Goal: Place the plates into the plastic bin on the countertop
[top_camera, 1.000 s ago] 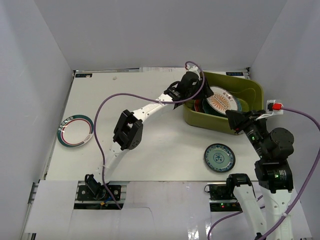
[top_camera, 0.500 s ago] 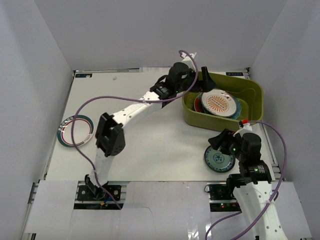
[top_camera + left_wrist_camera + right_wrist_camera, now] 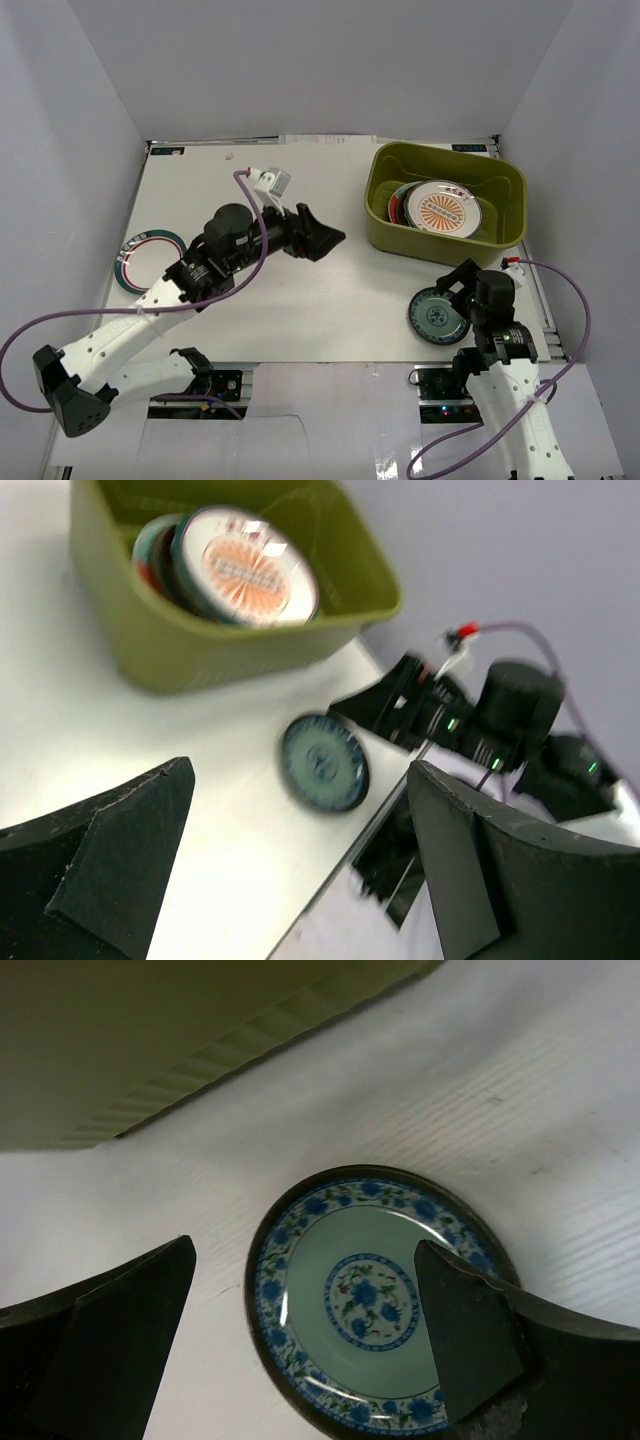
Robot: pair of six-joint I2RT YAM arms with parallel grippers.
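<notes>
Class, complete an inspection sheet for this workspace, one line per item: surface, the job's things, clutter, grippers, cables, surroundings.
Surface: white countertop, flat, no spills seen.
Job's things: plastic bin at the far right holds stacked plates, orange sunburst plate on top; small teal plate and striped-rim plate lie on the countertop, outside the bin.
Clutter: nothing seen.
Grippers: left gripper open, holding nothing, mid-table; right gripper open, fingers hovering by the edge of the small teal plate.
Cables: purple cables loop off both arms.
Surroundings: plain white walls.
</notes>
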